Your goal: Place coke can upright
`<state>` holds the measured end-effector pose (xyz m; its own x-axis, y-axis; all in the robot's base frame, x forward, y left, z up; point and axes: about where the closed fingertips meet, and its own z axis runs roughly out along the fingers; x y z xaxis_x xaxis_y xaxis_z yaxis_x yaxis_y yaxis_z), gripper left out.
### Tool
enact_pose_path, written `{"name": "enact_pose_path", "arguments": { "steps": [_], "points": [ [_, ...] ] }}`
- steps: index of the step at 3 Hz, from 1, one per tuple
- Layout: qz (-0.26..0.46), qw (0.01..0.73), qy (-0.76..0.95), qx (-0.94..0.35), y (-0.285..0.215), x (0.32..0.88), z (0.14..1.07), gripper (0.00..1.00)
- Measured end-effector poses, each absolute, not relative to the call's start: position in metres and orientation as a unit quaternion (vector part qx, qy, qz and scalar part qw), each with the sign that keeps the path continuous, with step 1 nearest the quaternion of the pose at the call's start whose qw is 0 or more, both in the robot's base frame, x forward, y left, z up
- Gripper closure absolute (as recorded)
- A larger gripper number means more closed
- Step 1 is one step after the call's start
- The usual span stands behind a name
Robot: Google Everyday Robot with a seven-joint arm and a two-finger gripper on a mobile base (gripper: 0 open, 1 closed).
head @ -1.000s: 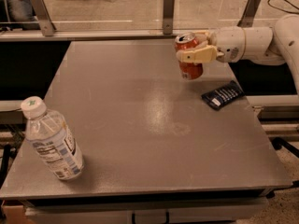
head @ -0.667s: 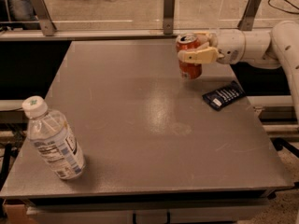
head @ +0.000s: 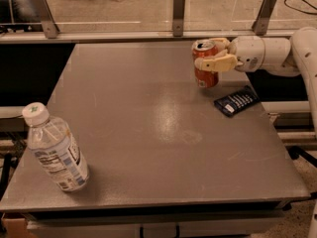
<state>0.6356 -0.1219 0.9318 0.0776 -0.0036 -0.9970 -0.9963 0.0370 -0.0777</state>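
- Compared with a second ago, the small red-orange aluminium coke can [head: 205,78] is sitting a little lower and slightly further right, so the white arm seems to be lowering it toward the grey table top [head: 148,133].
- Cream-coloured two-finger gripper [head: 207,53] is reaching in from the right at the far right part of the table and is loosening its hold on the can around its upper body, one finger [head: 216,63] crossing the front and the other showing behind the rim.
- Standing upright in that grip, the can is showing its silver top with the opening upward; its base is looking level with the surface, though whether it is touching cannot be told.
- Just right of the can, a flat dark blue packet [head: 237,101] is lying close by but apart from it.
- Well apart, at the near left corner, a clear plastic water bottle [head: 54,150] with a white cap is standing.
- Judging from this, the placement is nearing its end: what remains is opening the fingers the rest of the way without nudging the can over or into the packet.
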Motion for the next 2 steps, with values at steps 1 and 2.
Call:
{"name": "enact_pose_path", "arguments": {
  "steps": [1, 2],
  "points": [
    [0.485, 0.535, 0.485, -0.492, -0.1266, 0.6327, 0.9224, 0.58],
    [0.495, 0.543, 0.477, -0.483, -0.1250, 0.6311, 0.9157, 0.37]
  ]
}}
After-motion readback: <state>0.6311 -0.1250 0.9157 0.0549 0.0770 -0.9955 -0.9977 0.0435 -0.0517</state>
